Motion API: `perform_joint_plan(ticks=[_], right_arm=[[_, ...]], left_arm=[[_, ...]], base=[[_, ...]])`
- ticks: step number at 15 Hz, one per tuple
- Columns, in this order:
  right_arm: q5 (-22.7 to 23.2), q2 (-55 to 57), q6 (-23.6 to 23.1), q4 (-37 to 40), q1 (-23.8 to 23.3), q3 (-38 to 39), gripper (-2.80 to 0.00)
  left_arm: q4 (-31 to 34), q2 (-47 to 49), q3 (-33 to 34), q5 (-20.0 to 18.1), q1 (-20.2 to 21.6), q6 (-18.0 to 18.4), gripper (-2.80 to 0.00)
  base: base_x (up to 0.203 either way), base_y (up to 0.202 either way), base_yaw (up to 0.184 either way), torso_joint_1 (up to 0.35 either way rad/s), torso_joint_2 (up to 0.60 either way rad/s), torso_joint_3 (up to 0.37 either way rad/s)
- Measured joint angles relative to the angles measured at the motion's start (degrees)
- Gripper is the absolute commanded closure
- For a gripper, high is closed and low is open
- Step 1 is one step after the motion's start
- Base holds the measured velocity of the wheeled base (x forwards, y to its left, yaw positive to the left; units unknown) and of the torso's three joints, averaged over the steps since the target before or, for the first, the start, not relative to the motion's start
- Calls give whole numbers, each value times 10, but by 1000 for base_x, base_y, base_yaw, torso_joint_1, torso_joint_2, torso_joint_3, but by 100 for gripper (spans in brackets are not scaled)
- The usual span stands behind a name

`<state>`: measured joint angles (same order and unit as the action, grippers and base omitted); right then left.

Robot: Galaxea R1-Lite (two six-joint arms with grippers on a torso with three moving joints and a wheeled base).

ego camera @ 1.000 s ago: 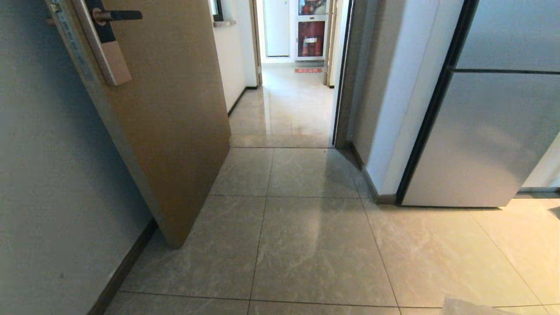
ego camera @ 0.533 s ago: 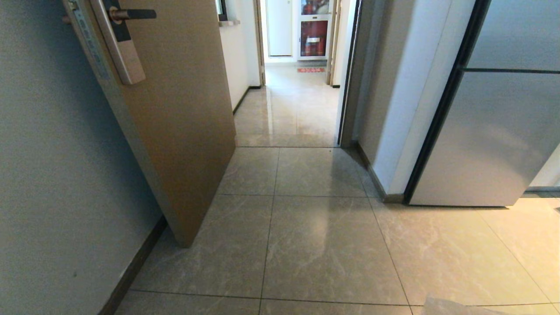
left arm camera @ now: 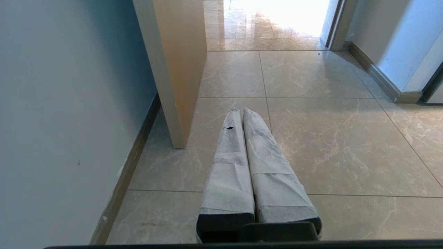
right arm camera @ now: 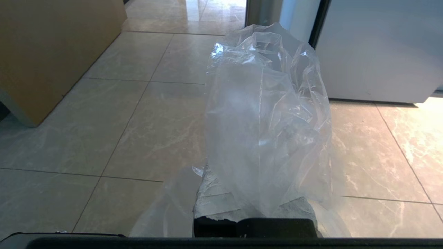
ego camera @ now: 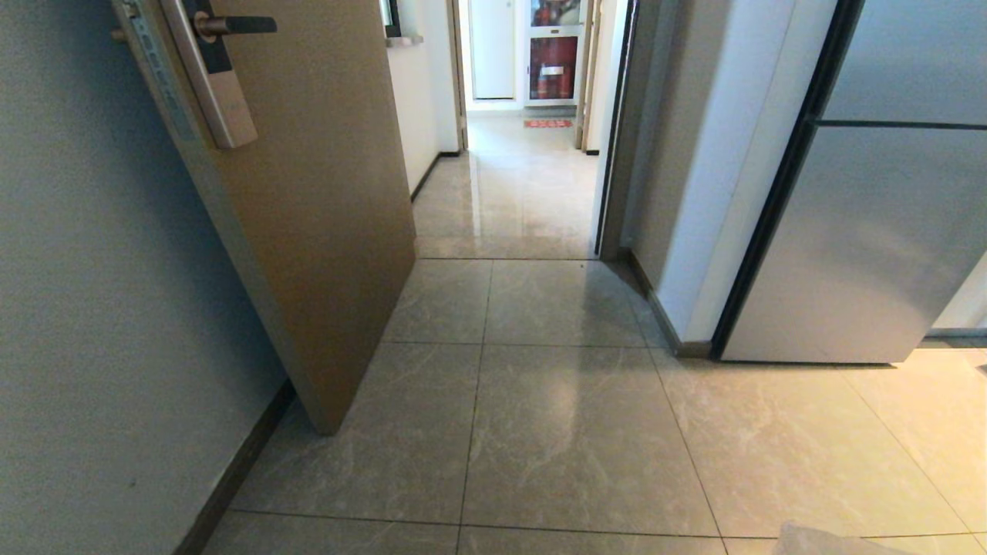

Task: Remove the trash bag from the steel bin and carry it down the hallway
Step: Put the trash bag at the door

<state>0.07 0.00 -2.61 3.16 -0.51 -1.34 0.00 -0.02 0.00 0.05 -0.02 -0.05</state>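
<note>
The trash bag point(right arm camera: 266, 114), thin clear crinkled plastic, is bunched over my right gripper point(right arm camera: 254, 131), which is shut on it; the plastic hides the fingertips, and only the taped finger bases point(right arm camera: 214, 202) show. A pale corner of the bag point(ego camera: 833, 541) peeks in at the bottom right of the head view. My left gripper point(left arm camera: 241, 111) is held low over the floor tiles, shut, with its taped fingers pressed together and nothing between them. The hallway point(ego camera: 517, 185) runs straight ahead through the doorway. The steel bin is out of view.
An open tan wooden door point(ego camera: 308, 193) with a lever handle point(ego camera: 231, 25) stands at the left against a grey wall point(ego camera: 92, 308). At the right are a white wall corner point(ego camera: 694, 193) and a grey fridge point(ego camera: 871, 231). A red cabinet point(ego camera: 549, 65) closes the hallway's far end.
The whole head view shifted slightly early on, so the camera turned a little left, and has since held still. The bag's corner sways along the bottom edge.
</note>
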Motion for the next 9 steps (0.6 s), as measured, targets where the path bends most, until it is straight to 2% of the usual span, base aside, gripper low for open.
perform_joint_plan(ticks=[9], right_arm=[[0,0,0,0,0,0,0]], left_arm=[[0,0,0,0,0,0,0]], base=[[0,0,0,0,0,0]])
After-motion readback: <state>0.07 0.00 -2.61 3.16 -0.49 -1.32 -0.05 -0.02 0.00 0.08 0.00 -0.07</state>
